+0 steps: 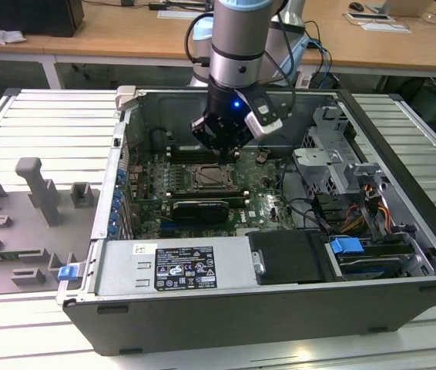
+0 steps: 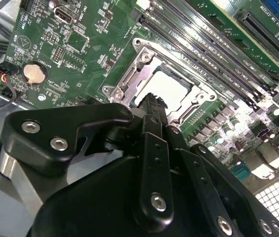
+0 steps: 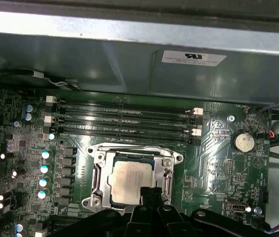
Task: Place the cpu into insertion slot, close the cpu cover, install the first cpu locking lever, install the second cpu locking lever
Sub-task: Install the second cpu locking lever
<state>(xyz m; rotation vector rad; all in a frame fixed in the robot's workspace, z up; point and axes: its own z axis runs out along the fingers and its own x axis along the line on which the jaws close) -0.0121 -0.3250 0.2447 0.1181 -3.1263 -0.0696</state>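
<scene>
A: First wrist view — the cpu (image 3: 129,181) lies in the insertion slot (image 3: 99,183) just beyond the fingers (image 3: 151,193), framed by the cpu cover (image 3: 168,170).

B: Fingers clenched, holding nothing?

A: They look pressed together and empty, tips just above the chip's near edge.

B: Risk?

A: I'd say a skewed push could scrape the chip or bend the socket beneath it. The memory slots (image 3: 124,116) crowd the far side of the fingers, the coin battery (image 3: 243,142) sits off to one side, and the case wall (image 1: 226,104) rises close behind — little room.
</scene>
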